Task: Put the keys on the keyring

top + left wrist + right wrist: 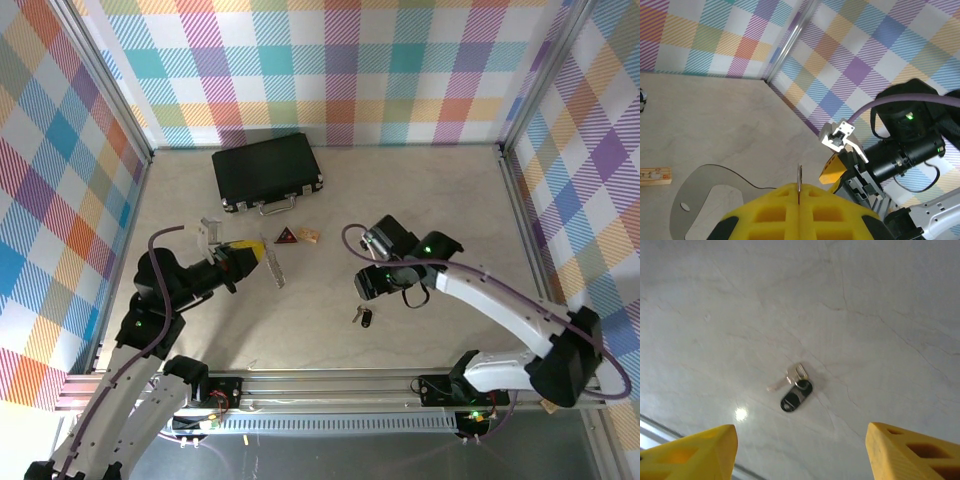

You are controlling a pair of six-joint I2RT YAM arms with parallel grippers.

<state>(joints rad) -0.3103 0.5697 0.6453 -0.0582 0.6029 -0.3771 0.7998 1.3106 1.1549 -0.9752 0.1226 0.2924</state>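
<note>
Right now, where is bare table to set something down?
Free: right of the black case, up to the right wall; also between key and near rail. Crowded: red triangle, tan chip, left gripper holding the keyring.

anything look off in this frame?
The key lies loose on the table beneath the open right gripper, not on the keyring pinched in the shut left gripper. Nothing else stands out.

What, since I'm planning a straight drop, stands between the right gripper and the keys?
Nothing visible. The keys lie on bare table below the open right gripper, in line with the gap between its yellow fingers.
</note>
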